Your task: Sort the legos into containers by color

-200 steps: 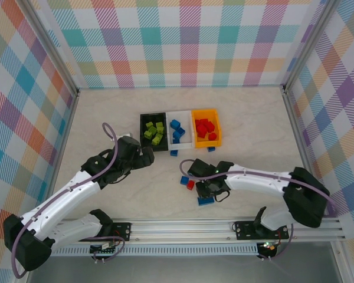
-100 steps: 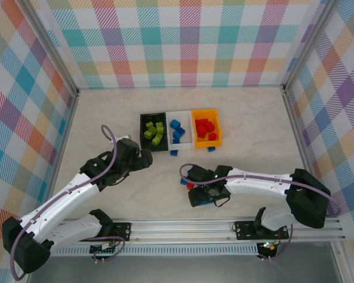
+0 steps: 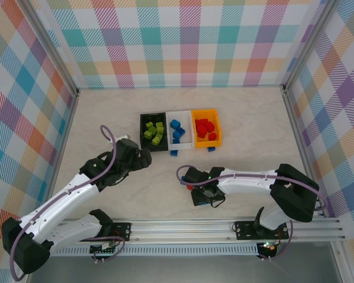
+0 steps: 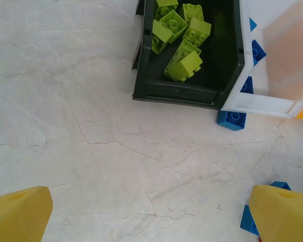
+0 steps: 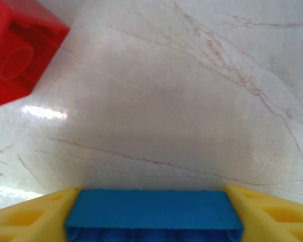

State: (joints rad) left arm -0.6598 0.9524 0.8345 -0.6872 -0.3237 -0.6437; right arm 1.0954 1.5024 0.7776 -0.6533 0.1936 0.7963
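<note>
— What does the overhead camera give that the wrist cameras lack?

— The whole row at once, on the pale marbled tabletop (image 3: 248,130). The black open-topped plastic bin (image 3: 142,132) carries the lime green studded plastic bricks (image 3: 155,132). The white open-topped plastic bin (image 3: 186,121) has a few blue studded bricks (image 3: 176,125), and the orange-yellow open-topped plastic bin (image 3: 206,112) has the red studded bricks (image 3: 205,128).

— And the left wrist camera?

— It gives detail that the overhead view loses. The left gripper (image 4: 151,214) has its jaws spread wide, with yellow fingertips (image 4: 17,212) in the two bottom corners and bare table between them. The black bin stands at twelve o'clock from it, well apart. A loose blue plastic brick (image 4: 231,120) touches the white bin's front corner, at one o'clock.

— The right one?

— From above, the right gripper (image 3: 202,197) is mostly hidden under its own wrist, so I can't tell there whether it grips. Its own camera settles it. A blue rectangular plastic brick (image 5: 154,214) sits square between the yellow fingers (image 5: 272,212), each end against a pad. The jaws are part closed on it.

— Is it on the table or lifted?

— I can't tell.

— Anything near it?

— A single red plastic brick (image 5: 20,50) lies at ten o'clock from the jaws, with a round hollow showing on one face. It is apart from the blue one. Overhead, the bins sit at about twelve o'clock from this gripper, well apart.
</note>
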